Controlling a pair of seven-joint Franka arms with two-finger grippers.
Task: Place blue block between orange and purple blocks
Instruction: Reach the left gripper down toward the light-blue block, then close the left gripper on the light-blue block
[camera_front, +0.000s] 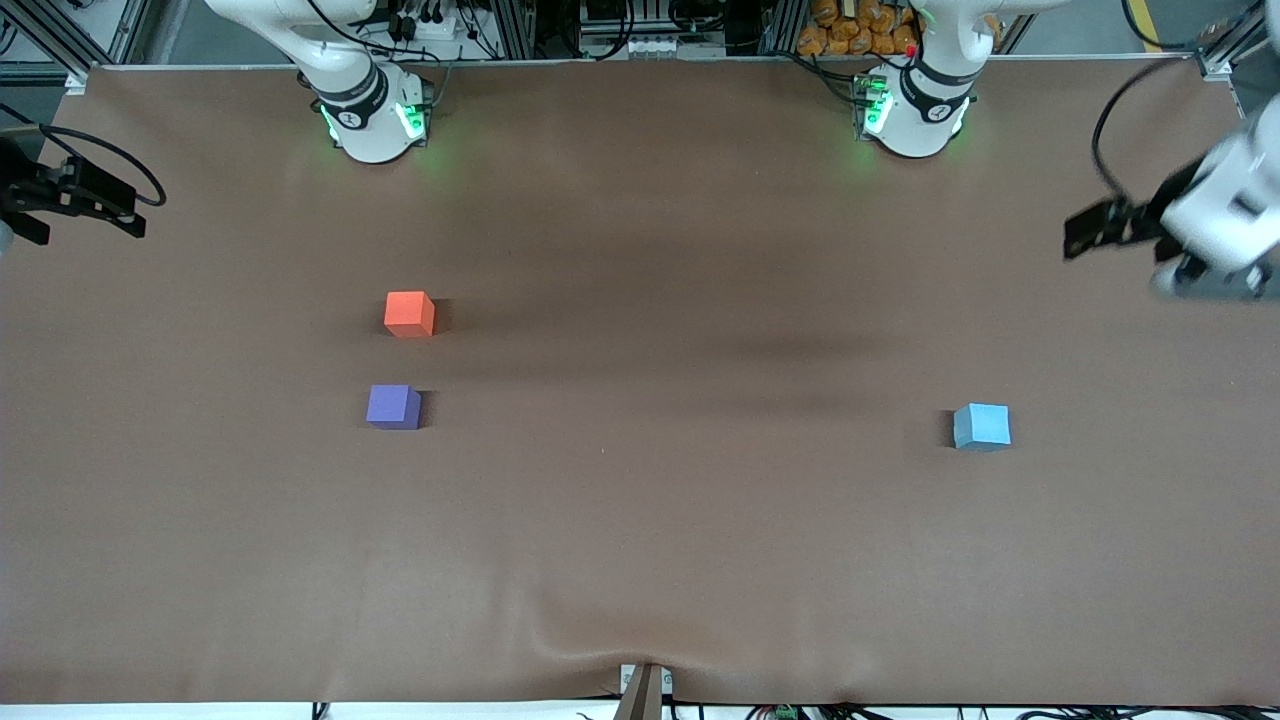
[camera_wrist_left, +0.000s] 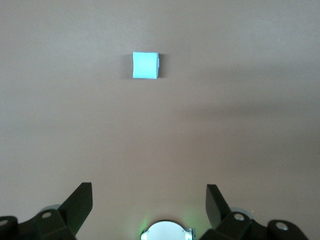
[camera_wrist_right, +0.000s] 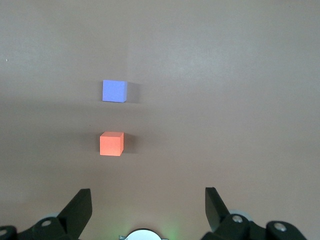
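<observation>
Blue block: small light sky-blue matte cube (camera_front: 981, 427), lowest of the three in the front view, so nearest the front camera. Sits flat on the brown worktop (camera_front: 640, 520) toward the left arm's end, alone, well apart from the other two cubes. Also seen in the left wrist view (camera_wrist_left: 145, 65), nothing touching it.

Purple block: small violet-purple matte cube (camera_front: 393, 407), toward the right arm's end, slightly farther from the front camera than the blue one. Flat on the worktop. In the right wrist view (camera_wrist_right: 114, 91) it stands free.

Orange block: small bright orange-red matte cube (camera_front: 409, 314), farther from the front camera than the purple cube, near it but apart, bare worktop between them. Right wrist view (camera_wrist_right: 111, 144) shows the same gap.

Left gripper: (camera_front: 1100, 228) up in the air over the left arm's end of the worktop, holding nothing. Fingers (camera_wrist_left: 80, 205) spread wide in the left wrist view (camera_wrist_left: 149, 207).

Right gripper: (camera_front: 70, 200) in the air over the right arm's end of the worktop, empty. Fingers (camera_wrist_right: 79, 207) spread wide in the right wrist view (camera_wrist_right: 148, 209).
</observation>
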